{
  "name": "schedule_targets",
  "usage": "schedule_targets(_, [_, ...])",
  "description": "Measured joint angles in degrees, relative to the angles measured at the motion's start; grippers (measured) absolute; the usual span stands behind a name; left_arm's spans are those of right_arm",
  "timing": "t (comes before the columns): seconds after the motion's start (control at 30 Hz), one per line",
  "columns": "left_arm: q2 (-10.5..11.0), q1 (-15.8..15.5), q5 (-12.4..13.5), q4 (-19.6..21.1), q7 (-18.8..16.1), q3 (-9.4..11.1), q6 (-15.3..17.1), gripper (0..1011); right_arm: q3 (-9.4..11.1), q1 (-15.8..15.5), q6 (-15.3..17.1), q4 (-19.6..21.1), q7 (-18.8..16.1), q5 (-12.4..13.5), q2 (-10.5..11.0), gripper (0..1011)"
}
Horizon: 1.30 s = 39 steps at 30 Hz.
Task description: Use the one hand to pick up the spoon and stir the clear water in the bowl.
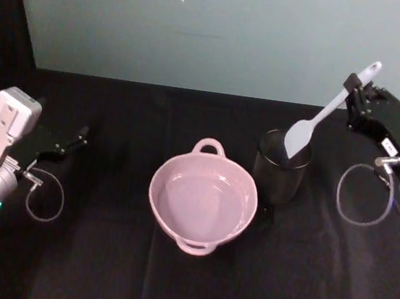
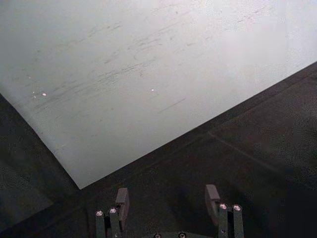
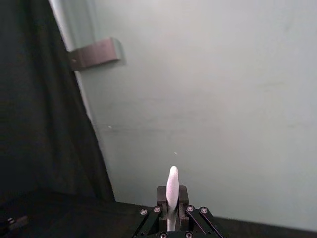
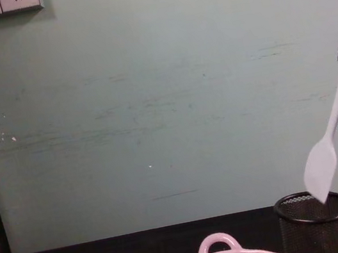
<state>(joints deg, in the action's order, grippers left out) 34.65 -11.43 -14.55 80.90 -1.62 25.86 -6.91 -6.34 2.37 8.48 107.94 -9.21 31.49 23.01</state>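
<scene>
My right gripper (image 1: 354,87) is shut on the upper handle of the white spoon (image 1: 320,118), holding it raised and tilted. The flat blade (image 4: 321,169) hangs just above the rim of the black mesh cup (image 4: 316,224). In the right wrist view the spoon handle (image 3: 172,191) stands clamped between the black fingers (image 3: 182,196). The pale pink bowl (image 1: 203,197) holding clear water sits at the table's middle, left of the cup, its loop handle (image 4: 218,243) facing the wall. My left gripper (image 2: 168,201) rests open at the table's left side, far from the bowl.
A black cloth (image 1: 98,268) covers the table. The pale green wall (image 4: 152,103) stands close behind it. The mesh cup (image 1: 282,167) stands right beside the bowl's right rim. A cable loop (image 1: 362,195) hangs from the right arm.
</scene>
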Motion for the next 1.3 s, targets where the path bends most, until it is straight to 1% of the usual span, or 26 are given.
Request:
schedule_targets(0.1, [0.0, 0.0, 0.0, 0.0, 0.0, 0.0, 0.0, 1011, 0.51, -0.33, -0.69, 0.93, -1.57, -0.03, 1.22, 129])
schedule_targets(0.23, [0.0, 0.0, 0.0, 0.0, 0.0, 0.0, 0.0, 1011, 1.04, -0.66, -1.81, 2.1, -4.06, -0.54, 3.42, 129])
schedule_targets(0.27, [0.0, 0.0, 0.0, 0.0, 0.0, 0.0, 0.0, 1011, 1.17, -0.71, -2.04, 2.59, -5.34, -0.47, 4.37, 129])
schedule_targets(0.3, [0.0, 0.0, 0.0, 0.0, 0.0, 0.0, 0.0, 1011, 1.2, -0.76, -2.19, 2.99, -6.73, -0.3, 5.38, 129])
schedule_targets(0.4, [0.0, 0.0, 0.0, 0.0, 0.0, 0.0, 0.0, 1011, 1.11, -0.77, -2.27, 3.56, -8.6, 0.16, 6.79, 129])
schedule_targets(0.43, [0.0, 0.0, 0.0, 0.0, 0.0, 0.0, 0.0, 1011, 0.83, -0.76, -2.26, 3.82, -9.63, 0.48, 7.65, 129])
schedule_targets(0.47, [0.0, 0.0, 0.0, 0.0, 0.0, 0.0, 0.0, 1011, 0.67, -0.76, -2.25, 3.94, -10.05, 0.6, 7.99, 129])
schedule_targets(0.5, [0.0, 0.0, 0.0, 0.0, 0.0, 0.0, 0.0, 1011, 0.15, -0.75, -2.26, 4.1, -11.17, 0.8, 8.89, 129])
schedule_targets(0.6, [0.0, 0.0, 0.0, 0.0, 0.0, 0.0, 0.0, 1011, -0.72, -0.63, -2.39, 4.16, -12.58, 0.92, 9.96, 129])
schedule_targets(0.63, [0.0, 0.0, 0.0, 0.0, 0.0, 0.0, 0.0, 1011, -1.35, -0.51, -2.45, 4.16, -13.24, 0.92, 10.5, 129])
schedule_targets(0.77, [0.0, 0.0, 0.0, 0.0, 0.0, 0.0, 0.0, 1011, -3.1, -0.12, -2.53, 4.16, -14.44, 0.7, 11.5, 129])
schedule_targets(0.87, [0.0, 0.0, 0.0, 0.0, 0.0, 0.0, 0.0, 1011, -4.83, 0.21, -2.66, 4.16, -15.34, 0.24, 12.21, 129])
schedule_targets(0.9, [0.0, 0.0, 0.0, 0.0, 0.0, 0.0, 0.0, 1011, -5.72, 0.37, -2.7, 4.16, -15.7, 0.07, 12.47, 129])
schedule_targets(0.97, [0.0, 0.0, 0.0, 0.0, 0.0, 0.0, 0.0, 1011, -6.62, 0.5, -2.77, 4.16, -16.02, -0.12, 12.7, 129])
schedule_targets(1.0, [0.0, 0.0, 0.0, 0.0, 0.0, 0.0, 0.0, 1011, -7.52, 0.66, -2.88, 4.16, -16.32, -0.36, 12.86, 129])
schedule_targets(1.1, [0.0, 0.0, 0.0, 0.0, 0.0, 0.0, 0.0, 1011, -9.27, 1.09, -3.02, 3.94, -16.73, -0.93, 12.98, 129])
schedule_targets(1.13, [0.0, 0.0, 0.0, 0.0, 0.0, 0.0, 0.0, 1011, -10.22, 1.42, -3.06, 3.68, -16.85, -1.45, 12.99, 129])
schedule_targets(1.17, [0.0, 0.0, 0.0, 0.0, 0.0, 0.0, 0.0, 1011, -10.22, 1.42, -3.06, 3.68, -16.85, -1.45, 12.99, 129])
schedule_targets(1.2, [0.0, 0.0, 0.0, 0.0, 0.0, 0.0, 0.0, 1011, -11.28, 1.87, -3.22, 3.27, -16.87, -2.27, 12.91, 129])
schedule_targets(1.27, [0.0, 0.0, 0.0, 0.0, 0.0, 0.0, 0.0, 1011, -12.22, 2.42, -3.38, 2.68, -16.87, -3.19, 12.72, 129])
schedule_targets(1.3, [0.0, 0.0, 0.0, 0.0, 0.0, 0.0, 0.0, 1011, -13.16, 3.05, -3.37, 2.02, -16.85, -4.0, 12.43, 129])
